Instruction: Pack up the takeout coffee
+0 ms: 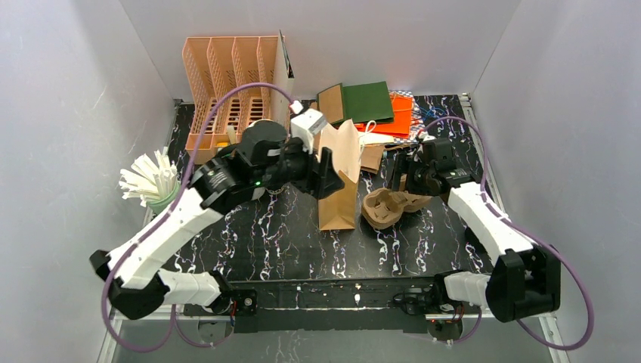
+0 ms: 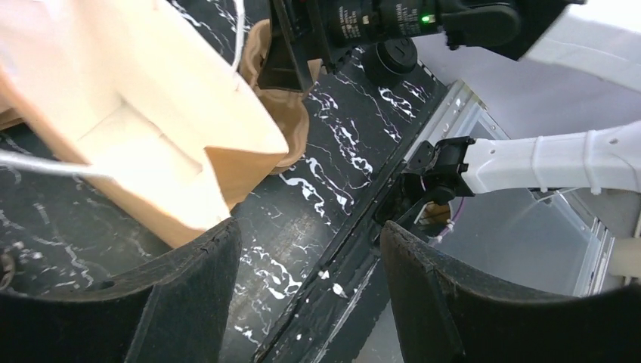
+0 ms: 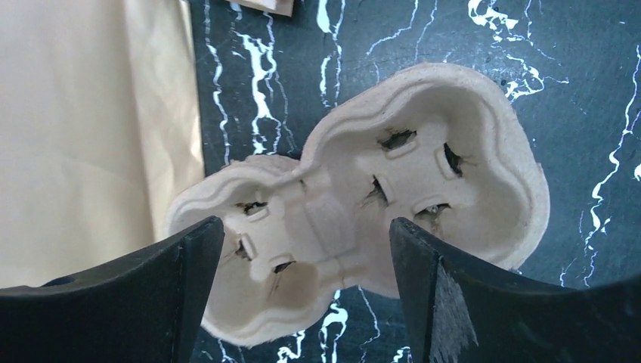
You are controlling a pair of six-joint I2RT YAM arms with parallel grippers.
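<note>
Since no lidded paper coffee cup can be made out in any view, you cannot fix its position; treat its loc. as unknown. Work from what does show. The brown moulded-pulp two-well cup carrier (image 3: 355, 204) lies on the black marbled tabletop (image 3: 589, 91) directly under the right end effector (image 3: 302, 295), with its wells facing the wrist cam & empty. Its long axis runs approx. across the finger gap, somewhat skewed, and the lobe nearest the bag sits between the fingers. The R arm is the nearer one. The L arm is at the tan paper bag (image 1: 339, 181), just beside the carrier.

Right end effector: fingers wide apart, holding nothing; no contact w/ the carrier is evident.

Left end effector (image 2: 310, 249): fingers apart, nothing between them. The bag lies just past one finger; whether it touches cannot be told.
</note>
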